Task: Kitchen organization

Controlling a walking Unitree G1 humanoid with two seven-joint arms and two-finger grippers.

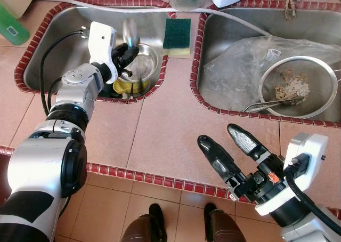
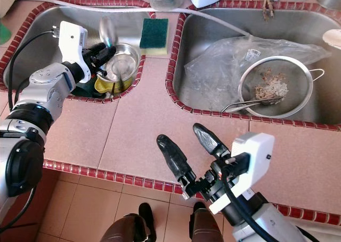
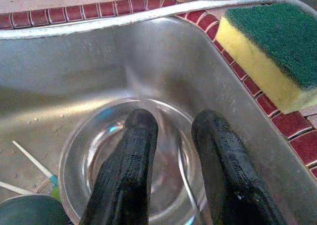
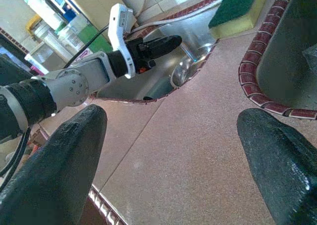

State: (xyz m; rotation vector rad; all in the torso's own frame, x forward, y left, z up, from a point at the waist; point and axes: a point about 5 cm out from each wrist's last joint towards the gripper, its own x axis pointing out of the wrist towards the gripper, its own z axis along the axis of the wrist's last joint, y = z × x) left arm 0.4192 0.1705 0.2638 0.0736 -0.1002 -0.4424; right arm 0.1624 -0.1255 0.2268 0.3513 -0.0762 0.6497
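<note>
Left wrist view: round steel bowl [image 3: 133,160] (shiny).

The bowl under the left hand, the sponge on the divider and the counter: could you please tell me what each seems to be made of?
Bowl: apparently polished stainless steel, mirror-like reflections. Sponge: yellow foam with a green, fibrous scouring layer. Counter: matte pinkish tile, probably ceramic, given the grout lines and glazed red edging.

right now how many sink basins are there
2: the left basin, where the left gripper reaches over a steel bowl, and the right basin, which holds a strainer and a plastic bag.
</note>
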